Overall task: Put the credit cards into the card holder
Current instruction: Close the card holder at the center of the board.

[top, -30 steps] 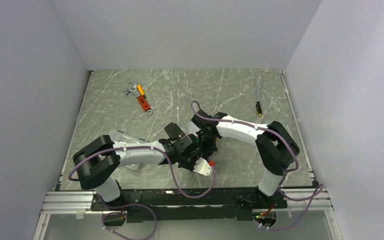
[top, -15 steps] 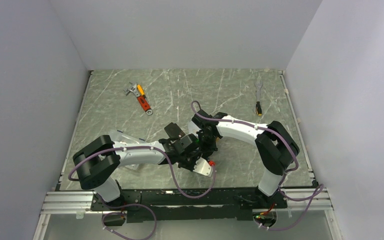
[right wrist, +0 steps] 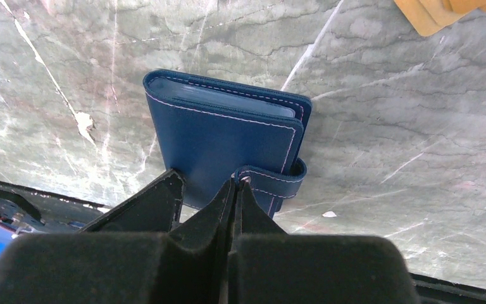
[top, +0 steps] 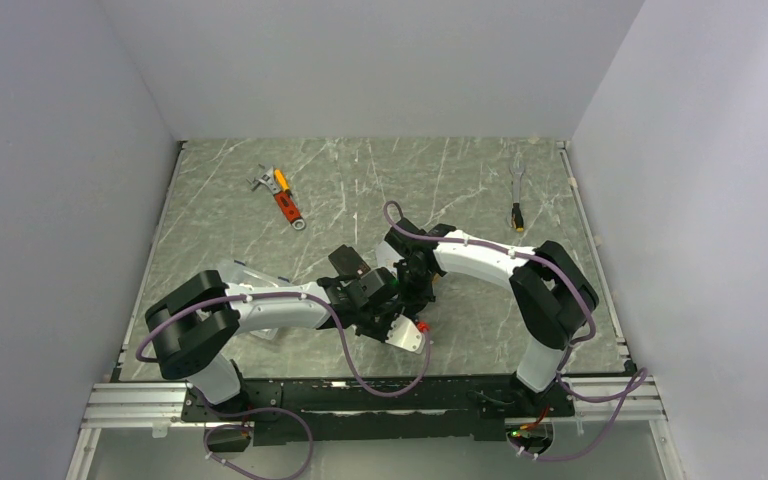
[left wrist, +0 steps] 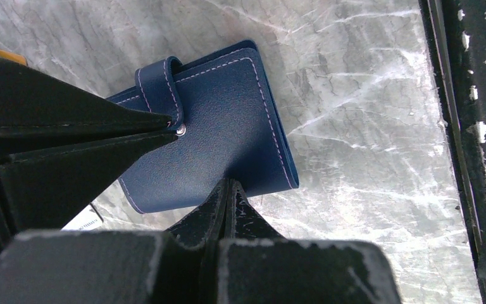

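Both jaws shut at card holder [left wrist: 212, 130]

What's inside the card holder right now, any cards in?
Cannot tell. The card holder lies folded shut on the table, strap wrapped over its cover. Right wrist view shows only greyish pocket edges at the open side; anything in them is covered.

Both arms bent inward, wrists meeting mid-table; left claw [left wrist: 199, 171] shut, right claw [right wrist: 205, 190] shut.
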Available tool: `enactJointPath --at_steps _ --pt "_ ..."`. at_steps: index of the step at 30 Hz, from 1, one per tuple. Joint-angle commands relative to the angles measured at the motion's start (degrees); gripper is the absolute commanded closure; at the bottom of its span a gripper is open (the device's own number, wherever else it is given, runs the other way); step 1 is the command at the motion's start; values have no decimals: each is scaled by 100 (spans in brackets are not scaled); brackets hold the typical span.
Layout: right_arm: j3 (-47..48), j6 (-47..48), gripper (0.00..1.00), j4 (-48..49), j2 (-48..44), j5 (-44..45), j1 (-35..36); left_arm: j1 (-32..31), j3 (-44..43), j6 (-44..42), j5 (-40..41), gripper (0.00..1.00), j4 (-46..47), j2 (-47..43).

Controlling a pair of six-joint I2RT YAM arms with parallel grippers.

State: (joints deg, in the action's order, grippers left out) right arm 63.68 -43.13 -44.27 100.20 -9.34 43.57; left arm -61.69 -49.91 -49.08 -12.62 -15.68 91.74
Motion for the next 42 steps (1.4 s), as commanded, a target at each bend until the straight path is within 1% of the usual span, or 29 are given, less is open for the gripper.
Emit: enactJointPath --at_steps 1,20,32,36,42 --pt "-156 -41 100 348 340 223 20 -1 47 -109 -16 100 -297 -120" --pt "-440 -19 100 388 660 137 115 100 -19 -177 -37 100 -385 -171" --pt "-556 -64 100 257 946 517 255 376 -72 -198 -157 100 -517 -274" --pt "-735 -143 100 225 907 723 324 416 -71 -195 -166 100 -560 -324" --pt "-1111 -341 100 444 883 912 435 635 -115 -174 -261 100 -709 -577"
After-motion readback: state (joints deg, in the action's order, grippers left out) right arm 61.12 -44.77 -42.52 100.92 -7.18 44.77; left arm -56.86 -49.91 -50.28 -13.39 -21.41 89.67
